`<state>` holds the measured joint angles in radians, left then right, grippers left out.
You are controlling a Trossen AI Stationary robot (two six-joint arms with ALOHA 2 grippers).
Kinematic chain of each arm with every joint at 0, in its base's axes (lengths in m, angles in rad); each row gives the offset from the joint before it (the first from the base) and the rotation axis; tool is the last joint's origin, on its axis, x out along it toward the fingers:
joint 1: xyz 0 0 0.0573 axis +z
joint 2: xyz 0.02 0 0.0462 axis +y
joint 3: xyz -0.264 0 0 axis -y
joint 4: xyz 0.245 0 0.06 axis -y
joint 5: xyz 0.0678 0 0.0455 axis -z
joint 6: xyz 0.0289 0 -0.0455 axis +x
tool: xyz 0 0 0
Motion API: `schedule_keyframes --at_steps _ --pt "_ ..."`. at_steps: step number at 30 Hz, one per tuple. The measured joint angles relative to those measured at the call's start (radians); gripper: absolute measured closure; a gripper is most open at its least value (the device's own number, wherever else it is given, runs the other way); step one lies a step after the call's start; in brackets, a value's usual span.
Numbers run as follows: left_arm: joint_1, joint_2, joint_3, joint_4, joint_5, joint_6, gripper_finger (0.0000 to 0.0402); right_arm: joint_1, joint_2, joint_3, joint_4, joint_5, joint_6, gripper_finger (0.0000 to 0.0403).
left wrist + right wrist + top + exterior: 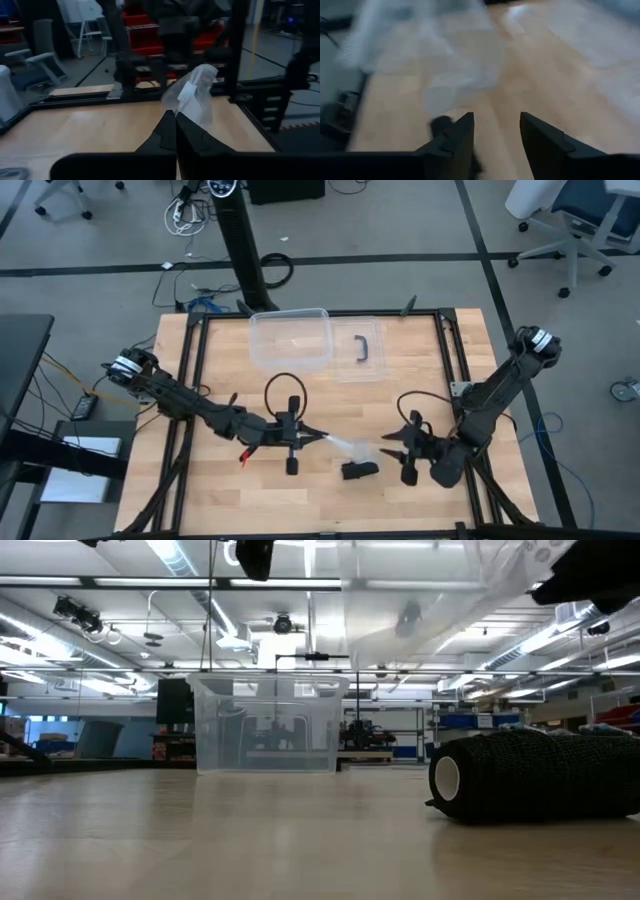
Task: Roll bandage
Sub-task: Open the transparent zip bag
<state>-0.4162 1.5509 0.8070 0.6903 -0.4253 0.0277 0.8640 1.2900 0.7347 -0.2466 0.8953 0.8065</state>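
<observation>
While the bandage (359,470) lies as a finished black roll on the table (220,380), near the front edge and between my two arms, the step in hand appears to be getting the clear plastic bag (350,446) clear of it.

My left jaws (318,438) are clenched on one end of the bag; in the left wrist view the crinkled film (194,95) stands up from the closed tips. My right jaws (392,442) stand parted with nothing between them: the right wrist view shows bare wood in the gap, and a dark shape (439,123) just off one finger, too blurred to name.

To do this step well, I judge the following applies:
- Keep the left jaws firmly shut; thin film slips easily.
- Move the bag up and away from the roll, so that it does not drag the roll along.
- Keep the right jaws apart from the roll; a nudge could set it rolling or loosen its outer wrap.

Pose: my left arm reaches in from the table's left edge, stretched well above the table toward the centre, jaws pointing to the right. My right arm folds in from the right edge, jaws pointing left toward the bag's far end. Behind, a clear plastic box (290,338) and its lid with black handle (364,348) rest well apart from the work.
</observation>
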Motion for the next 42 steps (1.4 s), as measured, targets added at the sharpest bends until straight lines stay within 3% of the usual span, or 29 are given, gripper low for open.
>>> schedule_keyframes --at_steps 5,9,20,27,35,39,42 --pt "0.024 0.0 0.0 0.007 -0.038 -0.003 0.0401 0.023 0.0 -0.057 0.26 -0.002 -0.098 0.0249" --pt "0.043 0.0 0.0 0.016 -0.052 -0.003 0.0401 0.03 0.0 -0.048 0.299 0.001 -0.145 0.0255" --pt "0.049 0.0 0.0 0.024 -0.041 -0.004 0.0401 -0.011 -0.014 -0.045 0.214 0.028 -0.121 0.0261" --pt "0.048 0.0 0.0 0.022 -0.041 -0.005 0.0402 0.006 -0.018 0.071 -0.05 0.044 -0.08 0.0261" --pt "0.048 0.0 0.0 0.022 -0.041 -0.005 0.0401 -0.015 0.005 0.079 -0.06 0.009 -0.039 0.0262" --pt "0.048 0.0 0.0 0.023 -0.041 -0.005 0.0402 -0.053 0.048 0.079 -0.066 -0.024 -0.017 0.0277" --pt "0.048 0.0 0.0 0.023 -0.041 -0.004 0.0402 -0.07 0.074 0.079 -0.066 -0.026 -0.015 0.031"
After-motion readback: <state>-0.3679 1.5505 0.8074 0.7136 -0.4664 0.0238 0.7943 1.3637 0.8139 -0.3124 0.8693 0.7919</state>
